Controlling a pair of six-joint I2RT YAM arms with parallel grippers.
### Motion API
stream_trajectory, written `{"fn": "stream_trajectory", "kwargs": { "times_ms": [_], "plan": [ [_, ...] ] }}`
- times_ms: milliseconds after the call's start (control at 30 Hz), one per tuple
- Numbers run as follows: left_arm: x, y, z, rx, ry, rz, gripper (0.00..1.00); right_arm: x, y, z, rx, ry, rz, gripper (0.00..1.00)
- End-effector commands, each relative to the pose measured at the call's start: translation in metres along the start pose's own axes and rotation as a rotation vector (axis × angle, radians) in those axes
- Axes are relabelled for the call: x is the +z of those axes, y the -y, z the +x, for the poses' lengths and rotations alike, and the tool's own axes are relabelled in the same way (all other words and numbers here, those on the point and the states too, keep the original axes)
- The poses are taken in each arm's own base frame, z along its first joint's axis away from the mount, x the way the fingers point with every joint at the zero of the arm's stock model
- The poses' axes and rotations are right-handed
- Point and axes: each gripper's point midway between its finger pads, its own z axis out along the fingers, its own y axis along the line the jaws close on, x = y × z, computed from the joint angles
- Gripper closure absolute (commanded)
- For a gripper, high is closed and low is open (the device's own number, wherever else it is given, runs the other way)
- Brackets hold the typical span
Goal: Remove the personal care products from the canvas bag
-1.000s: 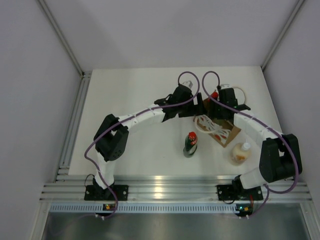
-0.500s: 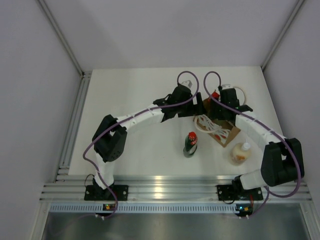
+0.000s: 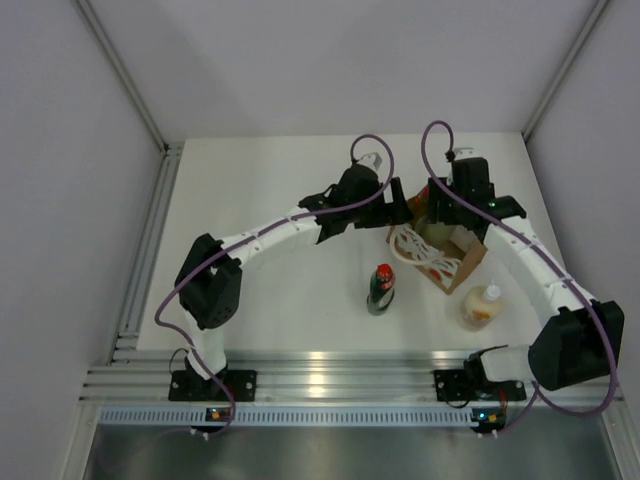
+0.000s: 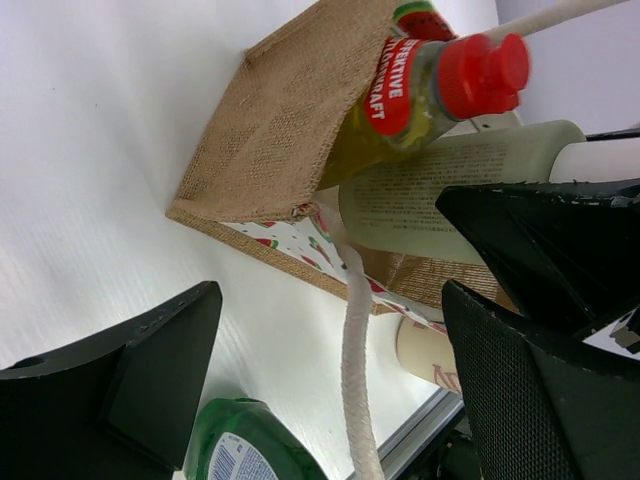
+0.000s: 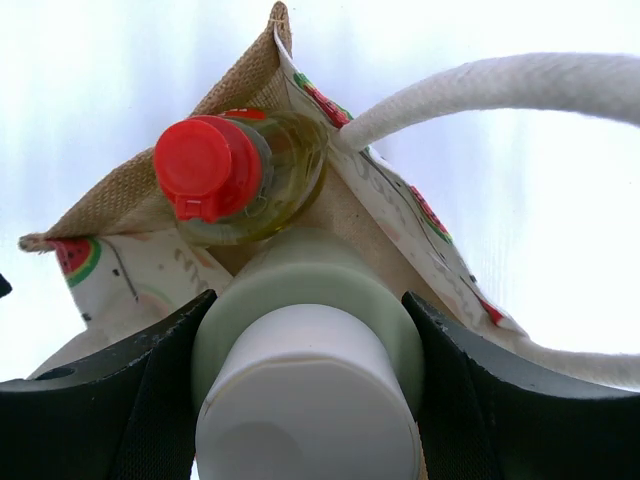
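Axis of the pale cylinder point(image 5: 300, 270) runs straight out from the right gripper point(image 5: 305, 330), fingers point(image 5: 130, 400) clamped on its sides, we judge; it sits in the canvas bag point(image 5: 120, 190); left gripper point(image 4: 330, 290) gapes empty alongside.

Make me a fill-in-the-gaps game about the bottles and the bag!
The yellow bottle in the canvas bag has a ___ cap. The right gripper is shut on the pale bottle, whose cap is ___. Outside the bag, ___ bottles stand on the table: the dark green bottle and the cream bottle. The left gripper is ___.
Missing words: red; white; two; open.
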Motion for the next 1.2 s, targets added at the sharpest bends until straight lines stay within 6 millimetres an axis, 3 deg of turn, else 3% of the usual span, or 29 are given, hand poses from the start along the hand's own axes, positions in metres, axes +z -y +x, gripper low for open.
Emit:
{"fn": "stream_trajectory", "kwargs": {
  "times_ms": [0,267,433,533,567,700,933,1100,1167],
  "plan": [
    [-0.032,0.028,-0.031,0.035,0.103,0.061,0.04,-0.048,-0.001,-0.061,0.028,0.188,-0.019,1.0],
    [-0.06,0.017,-0.058,0.058,0.218,-0.016,0.02,-0.1,-0.005,-0.092,0.032,0.264,-0.08,1.0],
    [-0.09,-0.011,-0.078,0.072,0.304,-0.146,0.02,-0.135,-0.015,-0.112,0.021,0.328,-0.147,1.0],
    [-0.117,-0.036,-0.084,0.073,0.335,-0.238,0.02,-0.148,-0.021,-0.119,-0.008,0.337,-0.159,1.0],
    [-0.135,-0.039,-0.092,0.061,0.359,-0.243,0.02,-0.151,-0.021,-0.121,-0.018,0.34,-0.16,1.0],
    [-0.18,-0.06,-0.091,0.08,0.403,-0.335,0.02,-0.163,-0.032,-0.132,-0.039,0.356,-0.192,1.0],
    [-0.252,-0.108,-0.081,0.132,0.442,-0.585,0.02,-0.168,-0.091,-0.147,-0.12,0.358,-0.291,1.0],
    [-0.289,-0.131,-0.051,0.171,0.354,-0.665,0.02,-0.167,-0.136,-0.15,-0.174,0.35,-0.36,1.0],
    [-0.307,-0.136,-0.043,0.178,0.354,-0.664,0.02,-0.158,-0.164,-0.14,-0.22,0.317,-0.395,1.0]
  ]
}}
